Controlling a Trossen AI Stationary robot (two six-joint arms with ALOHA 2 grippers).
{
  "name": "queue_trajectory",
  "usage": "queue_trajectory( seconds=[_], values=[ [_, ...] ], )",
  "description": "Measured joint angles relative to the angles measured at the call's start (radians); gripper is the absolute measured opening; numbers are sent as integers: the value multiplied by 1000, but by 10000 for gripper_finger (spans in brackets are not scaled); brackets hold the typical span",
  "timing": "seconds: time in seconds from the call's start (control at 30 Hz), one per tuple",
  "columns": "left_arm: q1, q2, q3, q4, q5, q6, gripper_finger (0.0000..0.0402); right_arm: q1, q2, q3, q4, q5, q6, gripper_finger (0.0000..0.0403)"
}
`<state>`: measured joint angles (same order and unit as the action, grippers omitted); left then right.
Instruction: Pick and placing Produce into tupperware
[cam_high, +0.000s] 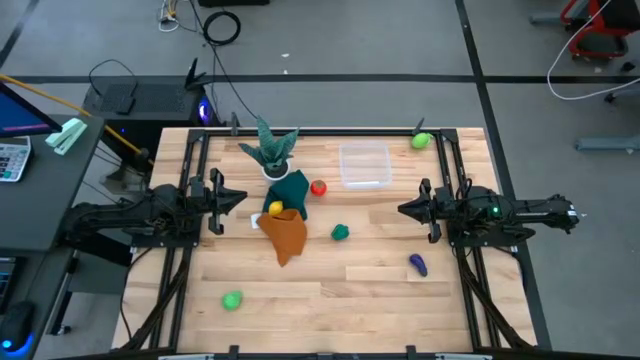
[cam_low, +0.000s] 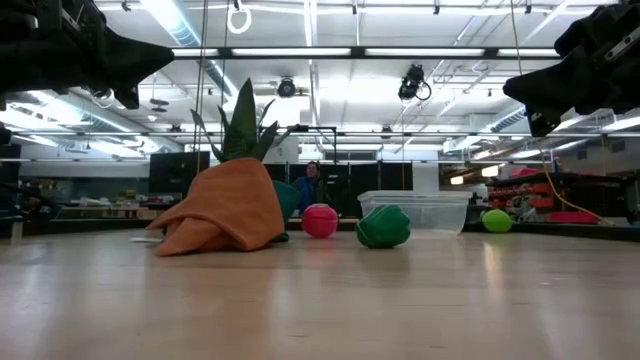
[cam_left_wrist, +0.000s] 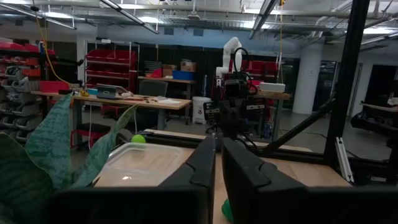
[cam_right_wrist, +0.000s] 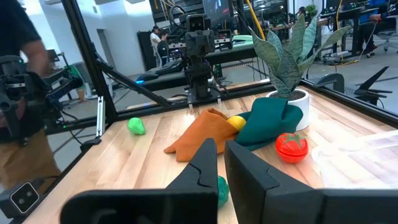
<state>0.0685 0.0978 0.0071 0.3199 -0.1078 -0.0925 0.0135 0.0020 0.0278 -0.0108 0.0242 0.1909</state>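
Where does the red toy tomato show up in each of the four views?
High view: red tomato just right of the teal cloth, below the potted plant.
Low view: centre, right of the orange cloth.
Left wrist view: not in it.
Right wrist view: beside the teal cloth.
Shared landmark: the potted plant.

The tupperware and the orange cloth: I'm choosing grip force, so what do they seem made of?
The tupperware looks like clear, glossy, rigid plastic: the wooden table shows through it and its rim catches light. The orange cloth looks like soft matte fabric, perhaps felt or fleece: it slumps in rounded folds with no shine.
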Motion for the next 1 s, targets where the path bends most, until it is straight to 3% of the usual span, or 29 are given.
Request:
queue_trajectory(
  seconds=[1.0],
  values=[
    [0, 0, 0, 0, 0, 0, 36, 0, 0, 0, 0, 0, 0, 0]
  ],
)
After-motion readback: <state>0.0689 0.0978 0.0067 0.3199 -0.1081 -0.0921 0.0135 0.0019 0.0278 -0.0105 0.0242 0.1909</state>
